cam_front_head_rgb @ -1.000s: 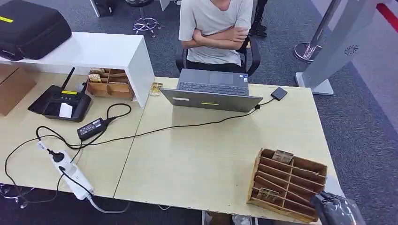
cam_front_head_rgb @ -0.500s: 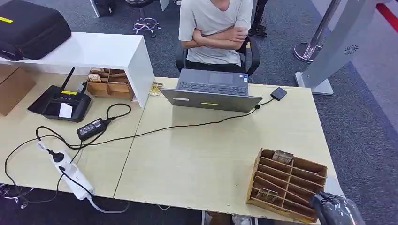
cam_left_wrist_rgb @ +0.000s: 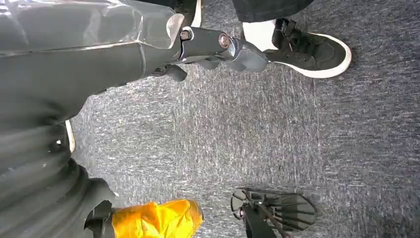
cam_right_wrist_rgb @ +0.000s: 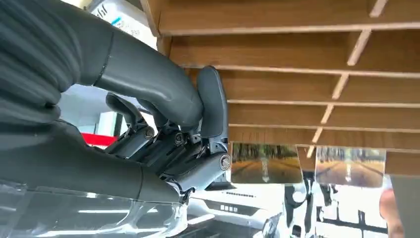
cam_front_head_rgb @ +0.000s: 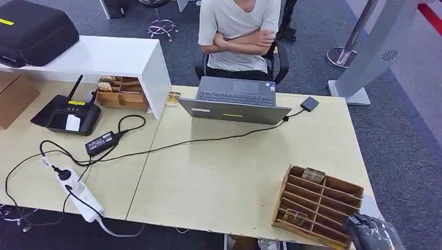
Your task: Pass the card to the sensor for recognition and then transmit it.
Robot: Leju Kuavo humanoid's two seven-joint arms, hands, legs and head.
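The desk [cam_front_head_rgb: 224,177] is pale wood, two tops joined side by side, standing on grey carpet [cam_front_head_rgb: 406,156]. A person [cam_front_head_rgb: 237,31] sits behind it with arms folded, cut off at the neck by the frame edge. A white shelf unit [cam_front_head_rgb: 104,54] on the desk's far left carries a black case [cam_front_head_rgb: 31,31], itself partly cropped.

Taking the laptop [cam_front_head_rgb: 234,101] as landmark: it stands at the far edge in front of the person. A small black sensor [cam_front_head_rgb: 309,103] lies just to its right, joined to it by a cable. Well to its left sit a black router [cam_front_head_rgb: 68,112], a power brick [cam_front_head_rgb: 101,142] and a white power strip [cam_front_head_rgb: 78,192]. Near the desk's front right corner, well apart from the laptop, stands a wooden slotted rack [cam_front_head_rgb: 318,203].

The right hand [cam_front_head_rgb: 372,234] is mostly cut off at the frame's bottom corner, just beside the rack; the wrist view has its fingers [cam_right_wrist_rgb: 198,144] curled in close under the rack's dividers, and whether they hold anything cannot be told. That close view also shows two picture cards [cam_right_wrist_rgb: 267,163] seated in the rack's slots, which from above are tiny and hard to read.

The left hand [cam_left_wrist_rgb: 218,47] hangs over the carpet, fingers loosely bent, holding nothing. Nearby are a black shoe [cam_left_wrist_rgb: 312,49] and an orange object [cam_left_wrist_rgb: 156,218], partly hidden.
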